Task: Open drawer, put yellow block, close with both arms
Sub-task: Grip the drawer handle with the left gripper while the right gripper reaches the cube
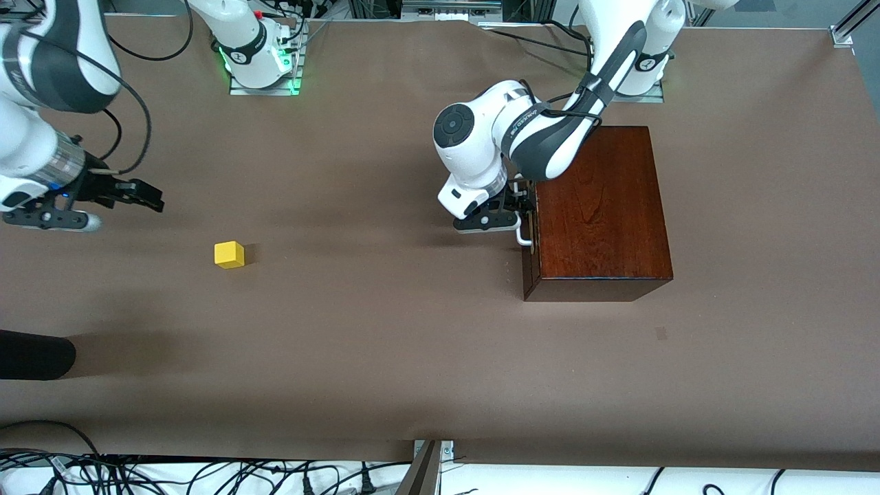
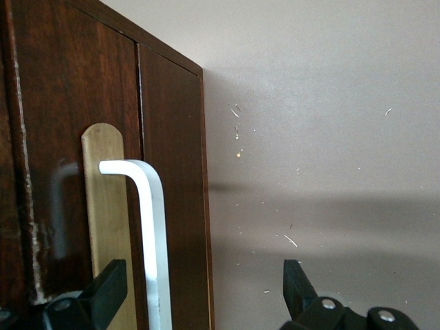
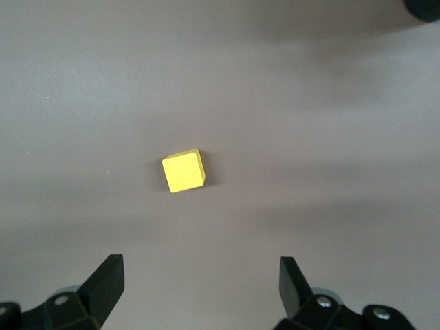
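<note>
The dark wooden box stands toward the left arm's end of the table, its drawer shut. The drawer front carries a brass plate and the white bar handle, which also shows in the left wrist view. My left gripper is open at the drawer front. In the left wrist view my left gripper has the handle between its jaws, close to one finger and not gripped. The yellow block lies on the table toward the right arm's end. My right gripper is open and empty, up in the air beside the block. The right wrist view shows the block ahead of my right gripper.
Brown table cover lies between block and box. A dark rounded object juts in at the table's edge at the right arm's end, nearer the front camera than the block. Cables lie along the near edge.
</note>
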You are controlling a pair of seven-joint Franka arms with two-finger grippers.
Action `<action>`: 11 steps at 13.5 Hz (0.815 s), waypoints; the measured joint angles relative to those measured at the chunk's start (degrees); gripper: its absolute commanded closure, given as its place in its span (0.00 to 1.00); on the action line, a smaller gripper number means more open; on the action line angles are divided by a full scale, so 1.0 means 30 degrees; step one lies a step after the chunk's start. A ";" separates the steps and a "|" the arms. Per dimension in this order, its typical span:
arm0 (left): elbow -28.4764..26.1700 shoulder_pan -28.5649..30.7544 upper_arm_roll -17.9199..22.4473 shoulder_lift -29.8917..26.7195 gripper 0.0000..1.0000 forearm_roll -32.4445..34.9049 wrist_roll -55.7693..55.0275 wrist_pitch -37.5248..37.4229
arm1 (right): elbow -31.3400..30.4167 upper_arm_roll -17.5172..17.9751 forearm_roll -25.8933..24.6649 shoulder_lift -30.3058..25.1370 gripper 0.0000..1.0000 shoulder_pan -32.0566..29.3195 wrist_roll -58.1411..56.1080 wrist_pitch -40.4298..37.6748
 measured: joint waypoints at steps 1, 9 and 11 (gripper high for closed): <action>-0.0005 0.0000 0.0014 0.0006 0.00 0.0000 0.0000 0.0022 | -0.0683 0.0104 0.0000 0.0022 0.00 0.0011 -0.0166 0.0895; -0.0077 -0.0139 0.0016 0.0897 0.00 0.0001 -0.0993 0.1205 | -0.2928 0.0328 0.0003 0.2123 0.00 0.0121 -0.2763 0.5713; -0.0077 -0.0235 0.0011 0.0967 0.00 0.0002 -0.1037 0.1607 | -0.3016 0.0437 0.0015 0.2948 0.00 0.0133 -0.3308 0.6734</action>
